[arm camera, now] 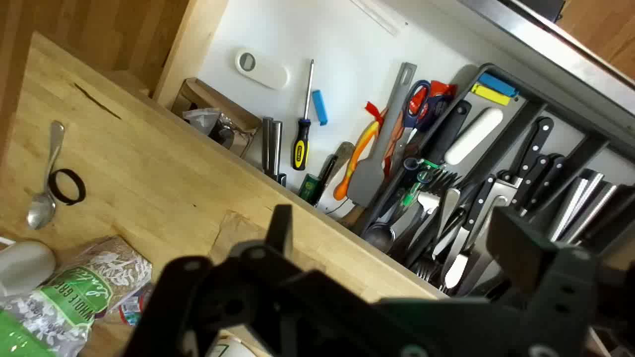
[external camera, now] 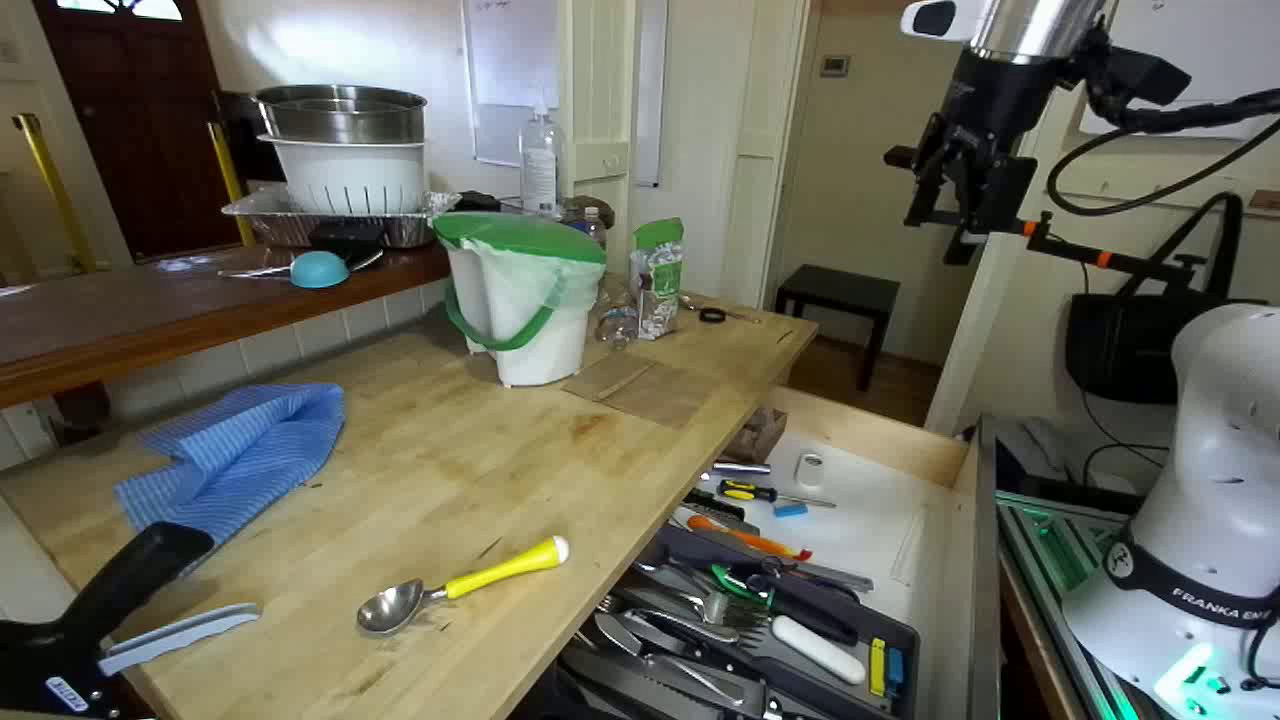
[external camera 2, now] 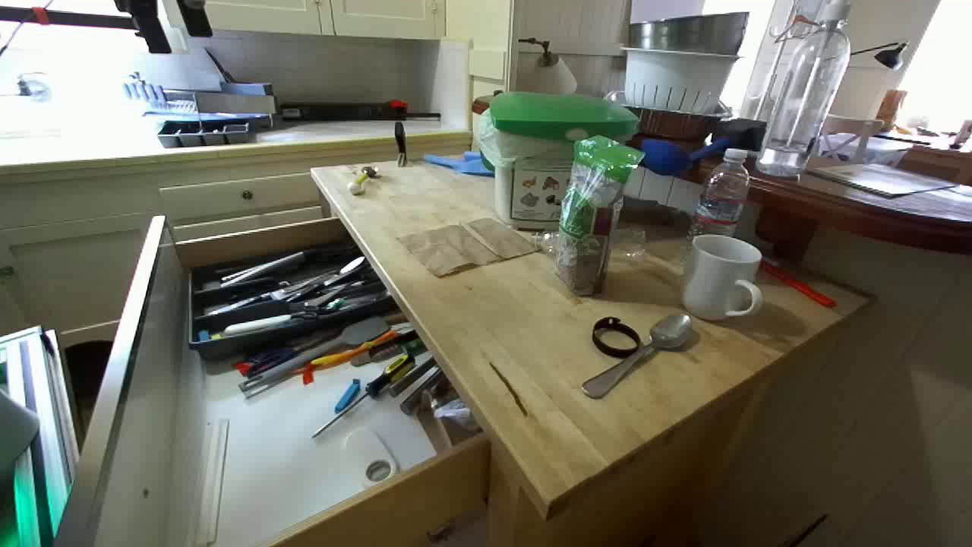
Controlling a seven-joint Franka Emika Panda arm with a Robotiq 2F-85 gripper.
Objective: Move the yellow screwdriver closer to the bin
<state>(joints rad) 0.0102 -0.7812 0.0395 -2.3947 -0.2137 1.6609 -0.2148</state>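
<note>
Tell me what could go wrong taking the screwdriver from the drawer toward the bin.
The open hand could knock the metal tubes or blue clip close beside the yellow-and-black screwdriver. Lifting out of the drawer, it might catch the wooden tabletop edge. Near the bin, it may topple the upright green-topped bag.

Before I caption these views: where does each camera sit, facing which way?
Exterior view: near the yellow-handled spoon, facing along the table; arm and fingers at right.
Exterior view: near the mug, facing roughly the opposite way; fingers top left, arm left edge.
Wrist view: above the drawer, looking down; fingers at bottom.
Both exterior views share the bin, drawer and yellow screwdriver.
</note>
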